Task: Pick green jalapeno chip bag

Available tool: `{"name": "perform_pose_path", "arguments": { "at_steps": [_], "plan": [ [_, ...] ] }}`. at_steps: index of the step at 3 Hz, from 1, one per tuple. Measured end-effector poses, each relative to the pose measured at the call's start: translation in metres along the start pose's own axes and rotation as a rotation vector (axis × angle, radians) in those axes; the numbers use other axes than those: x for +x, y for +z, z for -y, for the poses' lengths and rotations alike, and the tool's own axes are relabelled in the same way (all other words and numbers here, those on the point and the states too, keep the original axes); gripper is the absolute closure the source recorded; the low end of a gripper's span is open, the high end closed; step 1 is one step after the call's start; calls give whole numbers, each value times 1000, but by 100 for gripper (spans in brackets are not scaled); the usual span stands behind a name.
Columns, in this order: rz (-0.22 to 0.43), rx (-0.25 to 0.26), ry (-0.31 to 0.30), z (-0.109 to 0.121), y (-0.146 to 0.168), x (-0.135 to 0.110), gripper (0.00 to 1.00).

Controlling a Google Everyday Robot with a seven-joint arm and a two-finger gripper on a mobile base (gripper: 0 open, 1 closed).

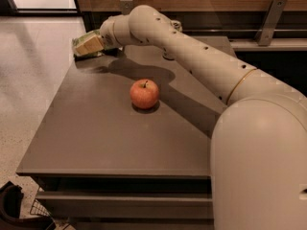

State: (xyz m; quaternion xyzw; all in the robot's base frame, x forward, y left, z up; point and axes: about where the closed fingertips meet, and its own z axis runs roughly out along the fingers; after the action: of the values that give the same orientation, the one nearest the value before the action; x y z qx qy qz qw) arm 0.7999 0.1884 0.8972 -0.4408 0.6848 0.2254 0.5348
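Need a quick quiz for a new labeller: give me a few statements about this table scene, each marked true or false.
1. The apple sits near the middle of the table. True.
2. The gripper hangs over the apple. False: it is at the chip bag, well beyond the apple.
3. The chip bag lies at the table's near edge. False: it is at the far left corner.
4. The arm hides most of the can. True.
5. The apple touches the chip bag. False: bare tabletop lies between them.
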Motion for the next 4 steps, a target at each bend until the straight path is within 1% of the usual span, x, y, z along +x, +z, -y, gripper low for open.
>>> {"name": "perform_pose_path", "arguments": {
  "at_steps": [1, 2, 3, 4],
  "plan": [
    [-3, 8, -5, 8, 21, 8, 0],
    [-19, 19, -27, 19, 35, 13, 0],
    [-57, 31, -43, 28, 39, 19, 0],
    [-100, 35, -47, 33, 36, 27, 18]
  ]
}}
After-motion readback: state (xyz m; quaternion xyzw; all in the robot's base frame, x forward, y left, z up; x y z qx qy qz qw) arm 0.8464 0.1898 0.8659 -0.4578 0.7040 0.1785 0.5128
